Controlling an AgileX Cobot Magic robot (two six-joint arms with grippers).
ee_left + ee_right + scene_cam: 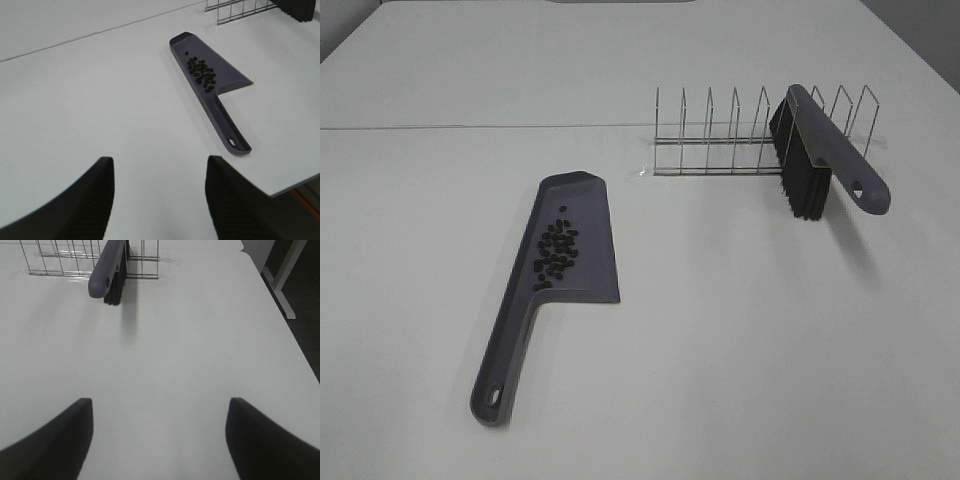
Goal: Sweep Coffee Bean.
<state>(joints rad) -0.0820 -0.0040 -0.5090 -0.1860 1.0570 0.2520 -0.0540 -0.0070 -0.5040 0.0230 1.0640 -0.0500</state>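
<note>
Nearest the high camera lay the handle end of the grey dustpan (560, 262), its hanging hole toward the viewer and its long axis running away from the counter's (740, 340) near edge toward the wire rack (760, 130). Coffee bean (555, 252) pieces sat in a loose cluster on the dustpan's blade, none visible on the bare counter around it. The brush (820, 160) stood propped in the rack, bristles down and touching the counter, handle slanting out from the rack on the side away from the dustpan.

Left wrist view: the left fingers (105, 195) were apart, empty, hovering over bare counter, with the dustpan ahead of them and its handle end the closer part. Right wrist view: the right fingers (65, 440) were likewise apart and empty, with the brush straight ahead and its handle tip pointing back at them.

Judged relation: the dustpan lay on the left arm's side and the brush on the right arm's, each well apart from its fingers. As the beans already rested on the blade, any coming lift of the dustpan would turn on gripping the handle along its long axis and keeping the blade level.
</note>
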